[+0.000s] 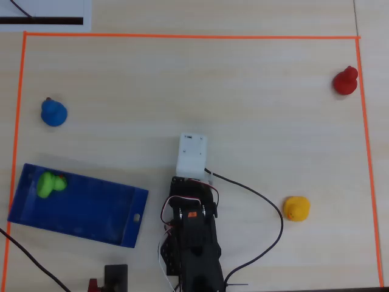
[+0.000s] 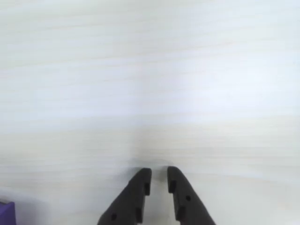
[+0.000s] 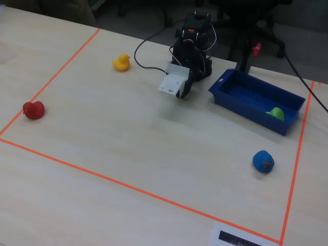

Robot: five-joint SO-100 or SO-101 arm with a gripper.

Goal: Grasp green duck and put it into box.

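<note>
The green duck (image 1: 50, 184) is seen lying inside the box (image 1: 91, 213), at the end of the tray farthest from the end effector (image 2: 159, 174). In the overhead view the box sits to the left of the arm, with its small hole at the end nearest the arm. In the wrist view the two dark fingers are shown close together with only a narrow gap between the tips, nothing being held, above bare pale counter (image 2: 150, 84); a sliver of blue is caught at the lower left corner. The duck is well apart from the end effector and is not touched by it. In the fixed view the duck (image 3: 276, 113) is seen near the right-hand end of the box (image 3: 241, 100), the folded arm (image 3: 192, 48) standing just beside the opposite end.
</note>
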